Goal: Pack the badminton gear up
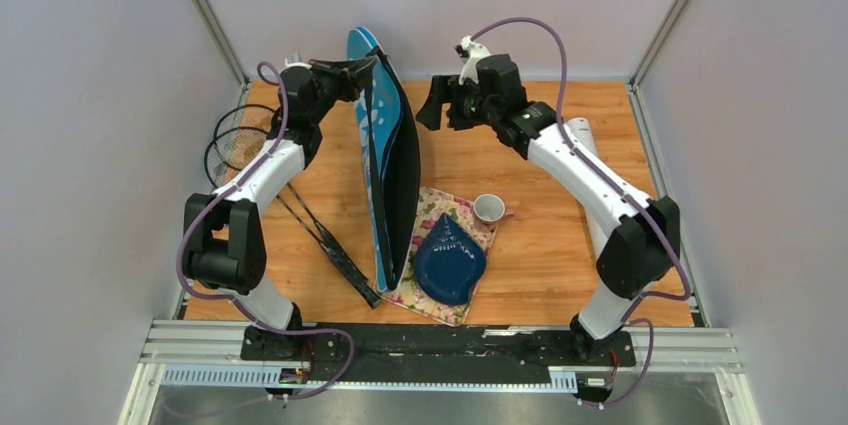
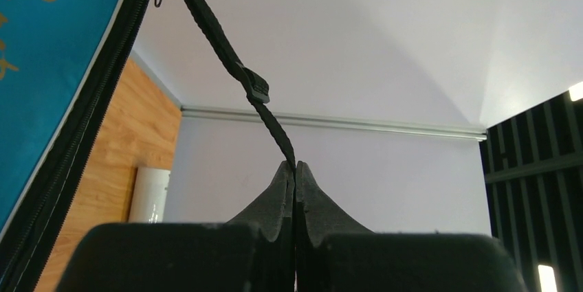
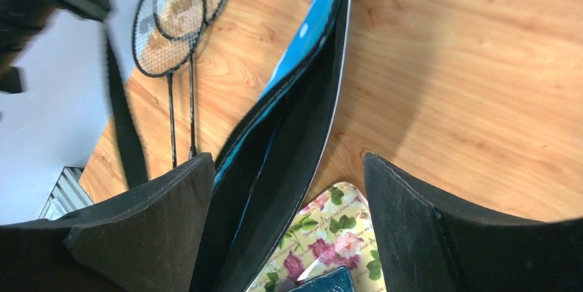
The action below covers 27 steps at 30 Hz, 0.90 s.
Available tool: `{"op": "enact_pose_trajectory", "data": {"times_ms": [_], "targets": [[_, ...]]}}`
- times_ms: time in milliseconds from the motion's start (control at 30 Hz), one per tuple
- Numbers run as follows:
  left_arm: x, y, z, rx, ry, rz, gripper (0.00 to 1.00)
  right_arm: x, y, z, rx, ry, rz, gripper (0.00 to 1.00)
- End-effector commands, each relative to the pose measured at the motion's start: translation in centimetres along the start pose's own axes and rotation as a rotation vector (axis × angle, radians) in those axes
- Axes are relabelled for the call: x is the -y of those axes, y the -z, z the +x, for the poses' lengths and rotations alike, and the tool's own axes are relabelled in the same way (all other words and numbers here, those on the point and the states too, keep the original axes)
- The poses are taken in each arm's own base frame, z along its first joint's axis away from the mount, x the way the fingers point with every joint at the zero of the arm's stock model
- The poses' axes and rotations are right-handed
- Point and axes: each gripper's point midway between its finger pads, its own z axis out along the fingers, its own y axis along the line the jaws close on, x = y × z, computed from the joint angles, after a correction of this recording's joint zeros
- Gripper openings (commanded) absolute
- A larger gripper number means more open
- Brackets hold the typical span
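Tabletop [image 1: 545, 245]; plate [image 1: 448, 263], cup [image 1: 488, 208] (beside upright bag [image 1: 372, 145])

The blue racket bag [image 1: 385, 175] stands on edge at frame centre, the left gripper [image 1: 362, 70] at its top. The right gripper [image 1: 430, 105] hangs just right, and two rackets [image 1: 340, 260] lie left.

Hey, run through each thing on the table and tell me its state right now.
racket bag: standing on edge, unzipped
bag strap: taut, pinched by shut left end effector
right end effector: open, empty
rackets: heads leaning against the left wall, outside the bag
white tube: lying on table
cup: upright
plate: resting on floral cloth
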Motion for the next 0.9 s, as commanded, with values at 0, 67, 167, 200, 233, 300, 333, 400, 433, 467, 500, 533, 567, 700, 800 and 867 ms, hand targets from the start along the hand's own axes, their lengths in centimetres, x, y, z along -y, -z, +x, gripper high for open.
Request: {"op": "enact_pose_trajectory", "data": {"times_ms": [0,67,167,200,233,300,333,400,433,467,500,533,567,700,800,867], "targets": [[4.9,1.8,0.8,-0.010,-0.037,0.125,0.00,1.4,-4.4,3.1,-0.037,-0.079,0.039,0.82],[5.1,2.1,0.9,-0.012,-0.037,0.126,0.00,2.0,-6.3,3.8,-0.045,-0.077,0.060,0.80],[5.2,2.3,1.1,-0.017,-0.038,0.129,0.00,2.4,-8.5,4.6,-0.070,-0.070,0.089,0.77],[5.1,2.3,1.1,-0.018,-0.036,0.126,0.00,2.8,-9.0,4.7,-0.063,-0.066,0.113,0.77],[5.2,2.3,1.2,-0.022,-0.034,0.129,0.00,3.7,-10.0,5.5,-0.076,-0.067,0.141,0.77],[5.0,2.4,1.2,-0.026,-0.034,0.125,0.00,3.9,-11.0,5.3,-0.070,-0.065,0.149,0.77],[5.2,2.5,1.3,-0.029,-0.035,0.129,0.00,3.8,-11.5,5.4,-0.073,-0.065,0.144,0.77],[5.1,2.5,1.5,-0.039,-0.032,0.127,0.00,3.9,-13.1,5.7,-0.078,-0.064,0.140,0.77],[5.0,2.6,1.5,-0.039,-0.030,0.129,0.00,4.0,-13.5,5.5,-0.072,-0.063,0.142,0.77],[5.1,2.8,1.7,-0.047,-0.032,0.131,0.00,4.2,-14.3,5.9,-0.077,-0.063,0.141,0.77],[5.2,2.8,1.8,-0.051,-0.038,0.132,0.00,4.0,-14.6,4.9,-0.059,0.000,0.121,0.72],[4.8,2.8,1.8,-0.055,-0.056,0.116,0.00,3.7,-14.7,4.5,-0.057,-0.002,0.110,0.20],[5.5,2.8,2.3,-0.082,-0.082,0.118,0.00,2.8,-14.7,4.1,-0.054,-0.014,0.082,0.13],[5.6,2.5,3.8,-0.197,-0.295,0.032,0.00,1.3,-11.4,-0.4,0.062,-0.110,0.107,0.00],[2.8,2.9,2.8,-0.229,-0.571,-0.130,0.00,1.0,-7.2,-3.5,0.180,-0.233,0.157,0.00],[-0.4,4.2,0.8,-0.204,-0.715,-0.255,0.00,1.7,-5.7,-4.2,0.243,-0.265,0.194,0.00]]}}
